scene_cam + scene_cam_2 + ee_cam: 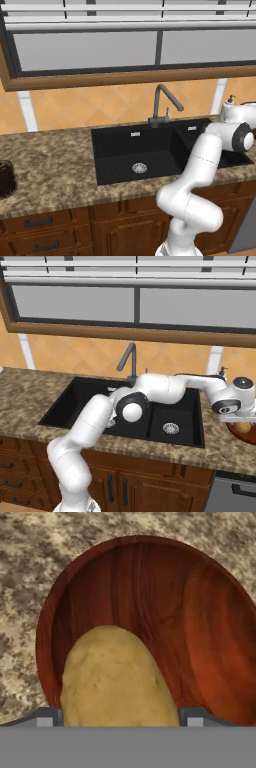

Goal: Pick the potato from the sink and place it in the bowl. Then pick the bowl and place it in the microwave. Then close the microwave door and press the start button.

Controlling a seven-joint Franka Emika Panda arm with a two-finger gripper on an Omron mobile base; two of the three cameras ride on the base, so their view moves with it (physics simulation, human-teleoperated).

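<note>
Potato (117, 679) is seen clamped between gripper (120, 716) fingertips, hanging over the bowl (200, 627) on the granite counter (220, 442) right of the sink (95, 406). If released off-centre, potato could be rolled vs. the rim and tip the bowl, imo.

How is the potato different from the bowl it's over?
The potato is pale tan with a dull, bumpy skin; the bowl is dark reddish-brown with streaky wood grain. The potato is a solid oval lump, the bowl is round and hollow. The potato is smaller and fits within the bowl's rim. The potato sits between the gripper fingertips, while the bowl rests on the speckled granite counter. Both have rounded shapes.
</note>
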